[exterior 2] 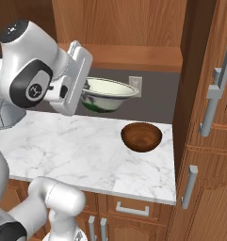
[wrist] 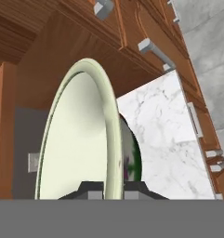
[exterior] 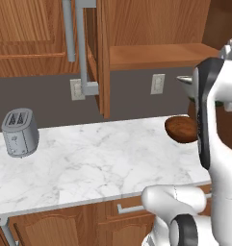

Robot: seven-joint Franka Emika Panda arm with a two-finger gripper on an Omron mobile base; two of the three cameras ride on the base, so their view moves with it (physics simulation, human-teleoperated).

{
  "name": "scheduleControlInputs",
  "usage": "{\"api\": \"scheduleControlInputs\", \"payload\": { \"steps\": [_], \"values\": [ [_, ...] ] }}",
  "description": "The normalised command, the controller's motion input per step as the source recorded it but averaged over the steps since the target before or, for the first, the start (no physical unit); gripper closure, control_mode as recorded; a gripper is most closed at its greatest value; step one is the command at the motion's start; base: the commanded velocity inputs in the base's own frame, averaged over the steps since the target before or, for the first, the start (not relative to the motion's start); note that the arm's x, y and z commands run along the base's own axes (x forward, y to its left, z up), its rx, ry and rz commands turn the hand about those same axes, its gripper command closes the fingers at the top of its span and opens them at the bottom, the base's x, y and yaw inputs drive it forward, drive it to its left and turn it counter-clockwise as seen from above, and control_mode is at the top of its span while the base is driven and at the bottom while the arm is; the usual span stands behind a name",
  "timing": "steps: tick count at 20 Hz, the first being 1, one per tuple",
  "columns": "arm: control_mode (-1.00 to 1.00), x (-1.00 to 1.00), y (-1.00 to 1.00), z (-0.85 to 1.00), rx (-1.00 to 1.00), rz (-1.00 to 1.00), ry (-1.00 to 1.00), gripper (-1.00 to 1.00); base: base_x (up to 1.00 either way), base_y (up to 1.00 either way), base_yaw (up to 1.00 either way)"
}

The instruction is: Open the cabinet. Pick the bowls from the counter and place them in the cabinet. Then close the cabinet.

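Gripper (wrist: 113, 189) fingers pinch cream bowl (exterior 2: 108, 94) rim mid-frame; keep it level, lift to cabinet shelf (exterior 2: 133, 56) upper centre, clearing the door.

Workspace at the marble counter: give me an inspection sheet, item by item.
Surface: the counter is white marble with grey veins.
Job's things: the cabinet stands open, no bowl on its shelf yet; the cream bowl is held in the air below the shelf; the brown bowl sits upright on the counter.
Clutter: a toaster at the counter's left end.
Grippers: the gripper is shut on the cream bowl's rim.
Cables: nothing seen.
Surroundings: wall outlets on the grey backsplash, drawers below the counter.
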Motion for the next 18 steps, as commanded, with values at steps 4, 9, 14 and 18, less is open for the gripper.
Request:
{"api": "scheduleControlInputs", "payload": {
  "steps": [4,9,14,18],
  "values": [
    [-1.0,-0.25,-0.08,0.38,0.0,0.0,0.0,1.0,0.0,0.0,0.0],
    [-1.0,-0.13,0.0,0.32,0.0,0.02,-0.04,1.0,0.0,0.0,0.0],
    [-1.0,-0.2,0.03,-0.02,0.0,0.14,-0.41,1.0,0.0,0.0,0.0],
    [-1.0,-0.22,0.0,-0.01,0.0,0.19,-0.55,1.0,0.0,0.0,0.0]
  ]
}}
